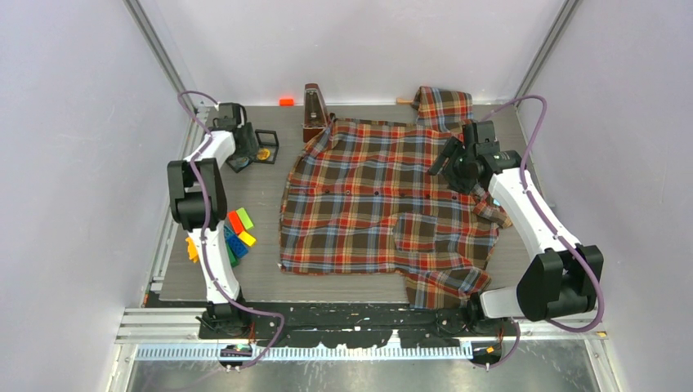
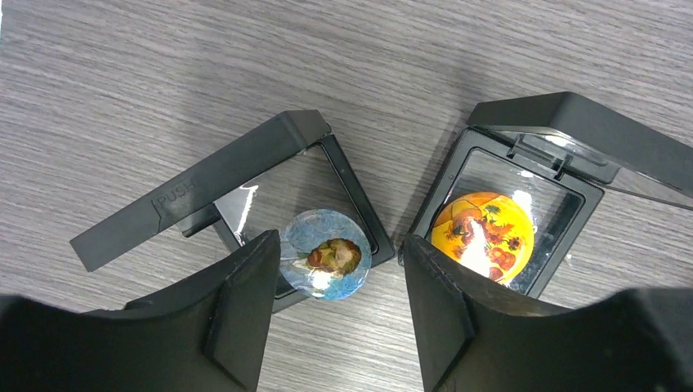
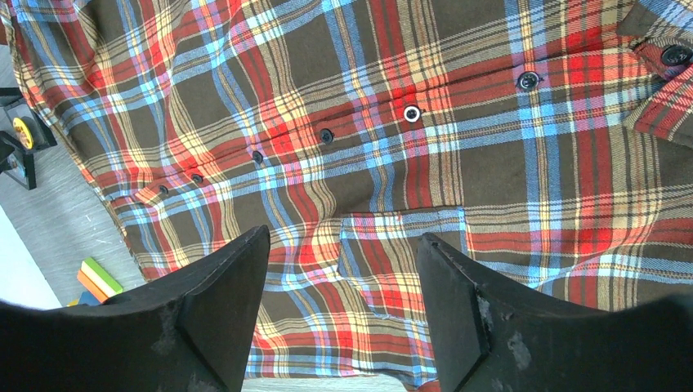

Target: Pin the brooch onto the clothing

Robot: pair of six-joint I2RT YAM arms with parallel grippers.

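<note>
The plaid shirt point(image 1: 384, 204) lies spread flat on the table, collar at the right; it fills the right wrist view point(image 3: 409, 163). Two open black display cases sit at the back left. One point(image 2: 270, 204) holds a blue round brooch point(image 2: 327, 255) at its lower corner. The other point(image 2: 531, 204) holds a yellow-orange round brooch point(image 2: 484, 235). My left gripper point(image 2: 339, 302) is open and empty just above the cases, the blue brooch by its left finger. My right gripper point(image 3: 343, 269) is open and empty, hovering over the shirt's right side point(image 1: 458, 167).
A dark wooden metronome point(image 1: 314, 110) stands at the back beside the shirt's left corner. A small orange block point(image 1: 286, 101) lies at the back edge. Coloured bricks point(image 1: 237, 233) lie left of the shirt, by the left arm. Grey walls close in both sides.
</note>
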